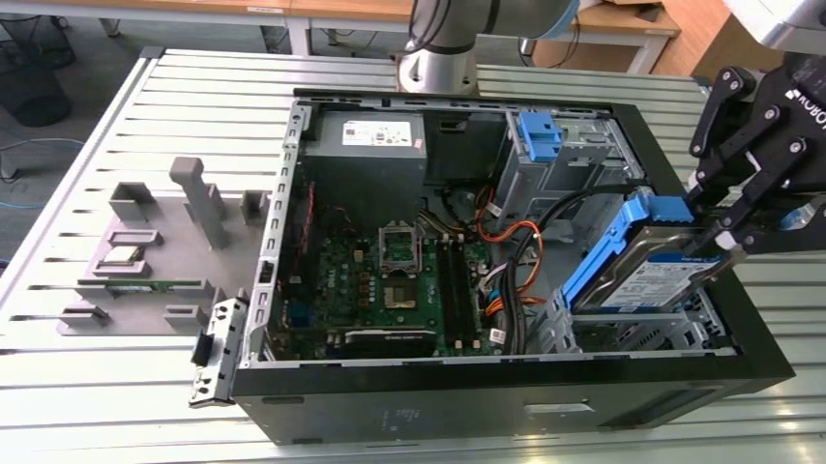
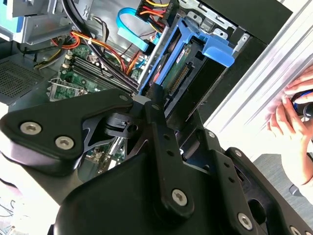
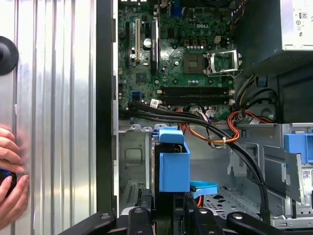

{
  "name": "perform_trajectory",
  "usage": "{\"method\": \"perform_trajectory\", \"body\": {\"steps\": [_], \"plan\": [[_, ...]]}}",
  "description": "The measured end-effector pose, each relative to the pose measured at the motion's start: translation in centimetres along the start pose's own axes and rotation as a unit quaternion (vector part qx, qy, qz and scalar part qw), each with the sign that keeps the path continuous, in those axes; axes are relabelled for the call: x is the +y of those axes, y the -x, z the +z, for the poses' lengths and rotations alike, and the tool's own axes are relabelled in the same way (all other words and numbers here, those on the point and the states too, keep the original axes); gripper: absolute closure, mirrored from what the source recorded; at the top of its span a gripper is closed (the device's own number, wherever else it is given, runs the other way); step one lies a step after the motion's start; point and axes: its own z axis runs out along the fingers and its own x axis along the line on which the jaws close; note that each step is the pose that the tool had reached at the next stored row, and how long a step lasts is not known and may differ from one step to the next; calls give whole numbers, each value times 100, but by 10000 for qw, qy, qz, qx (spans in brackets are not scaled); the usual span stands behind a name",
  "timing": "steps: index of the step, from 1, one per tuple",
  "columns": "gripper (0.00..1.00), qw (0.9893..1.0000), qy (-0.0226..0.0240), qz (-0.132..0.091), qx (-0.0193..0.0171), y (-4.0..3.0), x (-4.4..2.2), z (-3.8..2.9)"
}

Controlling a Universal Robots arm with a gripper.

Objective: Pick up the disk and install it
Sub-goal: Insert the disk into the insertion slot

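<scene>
Gripper (image 1: 725, 224) clamped on the disk (image 1: 645, 275), pinching its upper end. The disk is tilted, with its lower end at the metal drive cage in the corner of the open computer case (image 1: 516, 382), on the exterior view's right. Disk is a silver-grey metal slab with a white-and-blue label, framed by a blue plastic bracket. The exterior view shows the green motherboard (image 1: 387, 280) and a grey plastic fixture (image 1: 142, 251) on the ribbed metal table (image 1: 193, 87). Both wrist views show a person's hand (image 3: 10, 181) outside the case. The second wrist view shows the disk's connector end.
</scene>
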Motion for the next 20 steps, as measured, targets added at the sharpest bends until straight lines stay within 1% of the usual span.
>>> {"method": "perform_trajectory", "body": {"steps": [9,20], "plan": [[65,10000,0,0,0,-9,-7,157],[65,10000,0,0,0,-18,-15,317]]}}
